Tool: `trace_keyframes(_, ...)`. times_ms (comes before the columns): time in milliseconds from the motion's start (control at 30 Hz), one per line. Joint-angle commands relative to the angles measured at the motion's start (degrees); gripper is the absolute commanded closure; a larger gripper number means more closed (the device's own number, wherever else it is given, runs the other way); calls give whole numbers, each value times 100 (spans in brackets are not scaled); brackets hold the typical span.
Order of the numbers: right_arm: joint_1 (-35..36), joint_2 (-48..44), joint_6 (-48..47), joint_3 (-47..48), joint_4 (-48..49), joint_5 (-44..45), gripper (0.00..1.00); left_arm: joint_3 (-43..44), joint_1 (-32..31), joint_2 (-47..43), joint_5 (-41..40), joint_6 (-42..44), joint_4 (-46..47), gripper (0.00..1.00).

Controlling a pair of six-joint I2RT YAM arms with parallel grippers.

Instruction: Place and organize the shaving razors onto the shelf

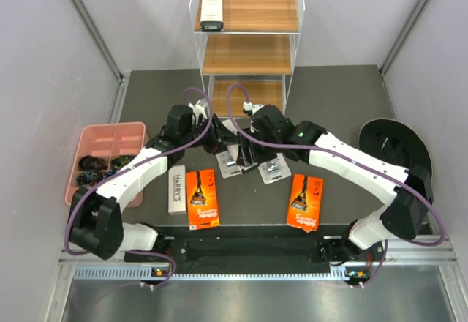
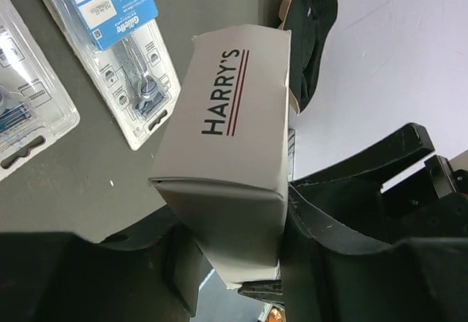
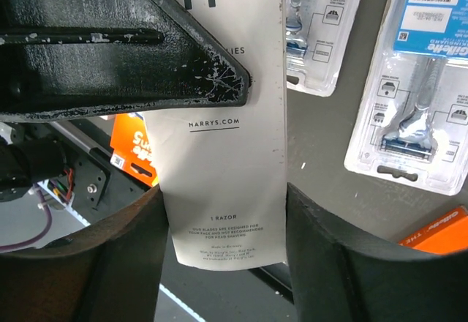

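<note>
Now your left gripper clamps a white box and your right gripper is opening around it. Two blister packs lie close by.

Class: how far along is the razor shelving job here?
Done: one white box lies on the shelf, top tier. In hand: left pincer seems to grip a Harry's box, right pincer is opening around it. Left: a second Harry's box, two blister packs, two orange cards on the table.
</note>
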Motion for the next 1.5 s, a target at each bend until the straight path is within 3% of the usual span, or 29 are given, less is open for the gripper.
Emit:
trace_keyframes(0,57,-138,-10,244,75,144,29,-64,-9,-80,-110,287,103,63)
trace_keyframes(133,48,-261,-80,419,-57,198,14,50,-9,17,30,541,32,64)
trace_keyframes(367,-584,-849,-71,228,-67,-258,12,848,0,438,513,1595,-714,65)
trace_keyframes(467,-1268,-1331,-45,-369,416,-1153,12,1130,0,596,899,2053,-996,66)
trace_keyframes(567,-1961,-1693,-19,-1186,1091,-2471,12,1140,0,693,1672,2159,-672,66)
trace_keyframes(733,-2246,-1993,130,-2154,1893,-4221,12,868,-9,624,2692,1694,478,65)
trace_keyframes(833,-2228,-2063,709,-2725,2972,-4995,12,745,-9,457,2983,1579,893,64)
trace_keyframes(933,-2211,-2151,1105,-3069,3729,-5260,12,727,-18,378,3141,1544,1008,63)
trace_keyframes(1167,-1939,-2046,1466,-3236,4416,-5410,14,683,-62,316,3195,1395,1210,63)
trace_keyframes(1467,-1631,-1703,1713,-3333,4882,-5111,34,481,-141,246,3203,929,1772,66)
